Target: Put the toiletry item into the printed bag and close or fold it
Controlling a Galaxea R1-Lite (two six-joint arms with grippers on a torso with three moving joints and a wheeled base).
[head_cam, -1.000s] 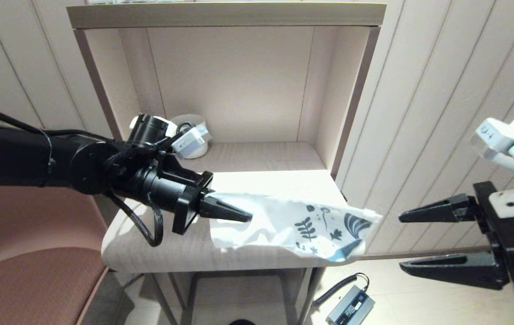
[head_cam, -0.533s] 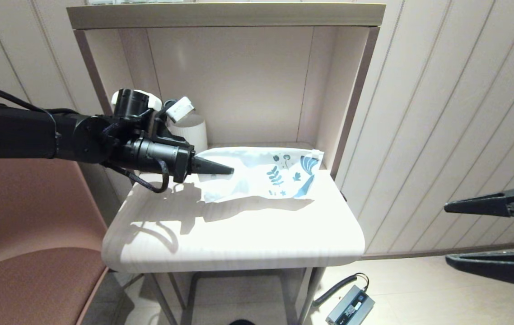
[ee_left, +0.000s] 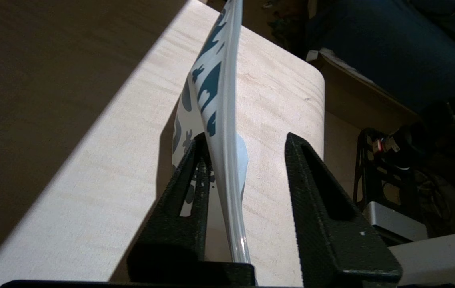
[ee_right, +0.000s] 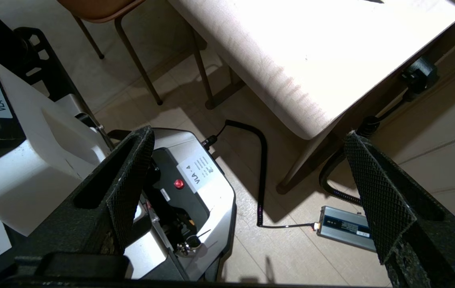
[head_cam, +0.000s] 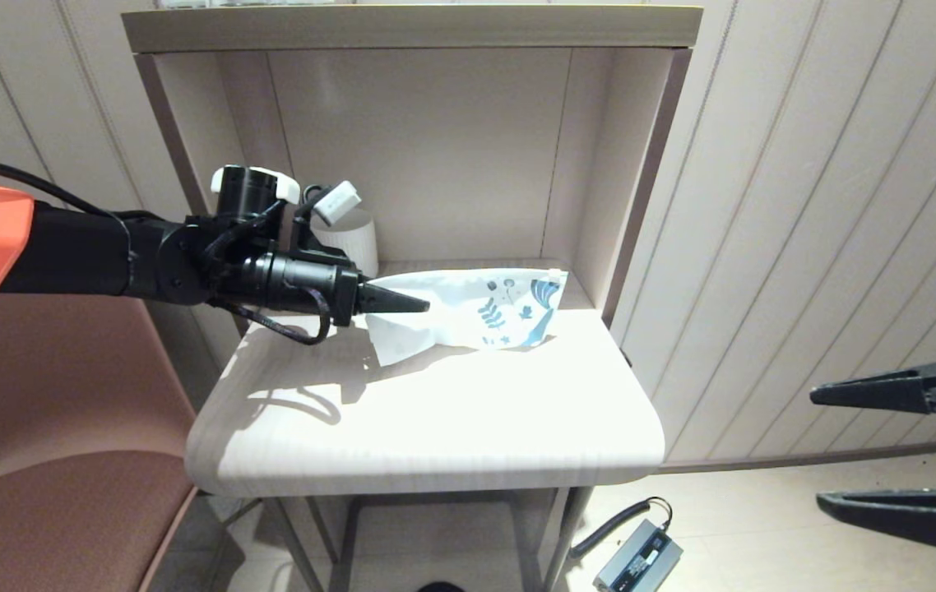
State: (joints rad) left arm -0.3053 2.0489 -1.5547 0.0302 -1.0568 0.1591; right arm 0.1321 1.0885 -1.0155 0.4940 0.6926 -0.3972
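The left gripper [head_cam: 423, 306] has its fingers a little apart around one end of the printed bag [head_cam: 476, 314], which rests on the table [head_cam: 435, 427]. The right gripper [head_cam: 815, 448], spread wide, hangs beside the table.

White mug [head_cam: 350, 238] sits half hidden behind left arm.

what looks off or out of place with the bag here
The printed bag lies crumpled and askew at the back of the table, one end between the left gripper's parted fingers, resting against one, not flat. A power adapter lies on the floor. No toiletry item shows.
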